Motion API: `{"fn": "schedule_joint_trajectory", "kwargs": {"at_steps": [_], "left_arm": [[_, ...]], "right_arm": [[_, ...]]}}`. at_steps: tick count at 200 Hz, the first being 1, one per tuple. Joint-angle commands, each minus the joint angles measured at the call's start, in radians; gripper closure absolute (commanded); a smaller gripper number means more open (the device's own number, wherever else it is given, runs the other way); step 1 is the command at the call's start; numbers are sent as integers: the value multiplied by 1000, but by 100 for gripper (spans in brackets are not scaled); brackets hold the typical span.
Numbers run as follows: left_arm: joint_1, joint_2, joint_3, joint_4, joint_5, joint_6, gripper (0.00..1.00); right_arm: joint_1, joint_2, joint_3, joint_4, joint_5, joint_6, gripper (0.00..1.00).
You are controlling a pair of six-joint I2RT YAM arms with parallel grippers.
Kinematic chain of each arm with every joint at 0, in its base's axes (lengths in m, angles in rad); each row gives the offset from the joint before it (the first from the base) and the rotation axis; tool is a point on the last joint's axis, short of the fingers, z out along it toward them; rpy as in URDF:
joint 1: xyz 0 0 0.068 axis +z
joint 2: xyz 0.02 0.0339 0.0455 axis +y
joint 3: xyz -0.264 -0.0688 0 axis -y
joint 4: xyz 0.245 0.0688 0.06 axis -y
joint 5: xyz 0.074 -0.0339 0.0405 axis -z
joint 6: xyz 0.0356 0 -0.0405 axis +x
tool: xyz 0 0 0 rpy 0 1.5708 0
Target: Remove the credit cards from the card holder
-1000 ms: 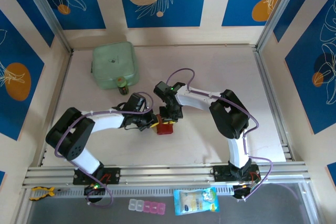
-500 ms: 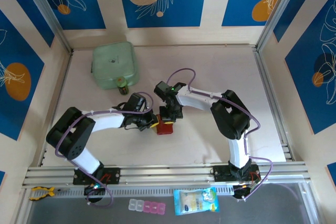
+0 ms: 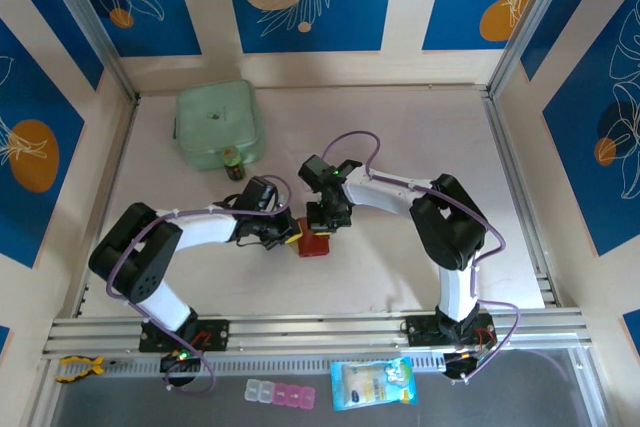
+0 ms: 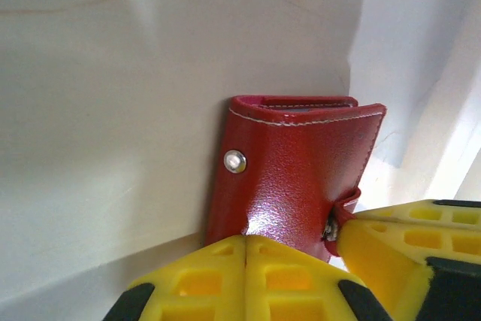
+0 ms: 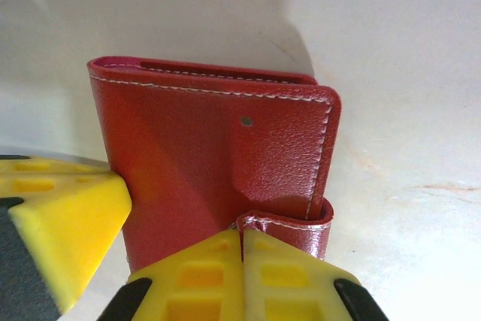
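Observation:
The red card holder (image 3: pixel 316 243) sits folded at mid-table between both grippers. My left gripper (image 3: pixel 290 235) reaches it from the left. In the left wrist view its yellow jaws (image 4: pixel 246 244) are shut on the near edge of the card holder (image 4: pixel 293 163), below the silver snap stud (image 4: pixel 234 161). My right gripper (image 3: pixel 322 224) comes from above. Its jaws (image 5: pixel 242 247) are shut on the little snap tab (image 5: pixel 289 223) of the card holder (image 5: pixel 203 148). The credit cards are hidden.
A pale green square container (image 3: pixel 218 124) stands at the back left with a small dark bottle (image 3: pixel 233 163) beside it. On the near ledge lie a clear bag (image 3: pixel 372 383) and a pill box (image 3: pixel 280 394). Metal rails border the table.
My right gripper has closed onto the snap tab and its arm has shifted slightly right. The left gripper and the card holder have stayed put.

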Motion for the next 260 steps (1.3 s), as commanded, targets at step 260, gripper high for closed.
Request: {"fn": "schedule_joint_trajectory", "kwargs": {"at_steps": [260], "left_arm": [[29, -109, 55, -200, -11, 47, 95]], "right_arm": [[-57, -11, -125, 66, -27, 16, 81]]}}
